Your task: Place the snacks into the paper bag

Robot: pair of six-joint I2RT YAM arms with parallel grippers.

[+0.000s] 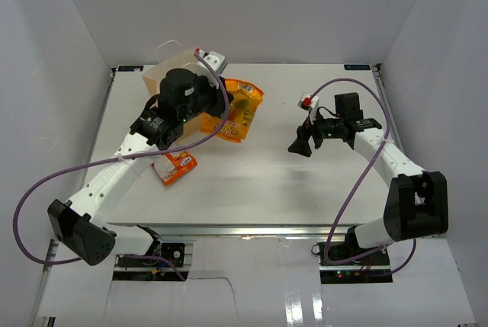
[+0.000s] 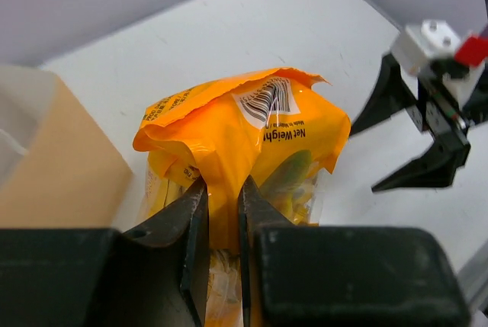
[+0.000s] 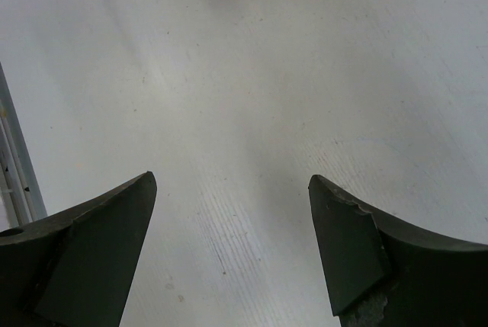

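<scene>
Your L tool (image 2: 223,193) was nipped narrow on an orange pkt (image 2: 244,133), w/ its fingers (image 2: 191,209) pinching a fold of foil near the pkt's side edge. The barcode end stood up ahead of the tips. More yellow-orange foil showed just below the tips; can't tell if it was the same pkt or another. The paper bag (image 2: 53,159) sat close on that tool's left, only its tan wall in view. From above, a red pkt (image 1: 175,165) lay on the surface (image 1: 252,182) beside your L forearm, back behind the tool & apart from it. Your R tool (image 3: 229,182) stood wide, w/ only surface seen betw. its fingers (image 3: 107,235). It was off to the L tool's right, well apart from the orange pkt.
</scene>
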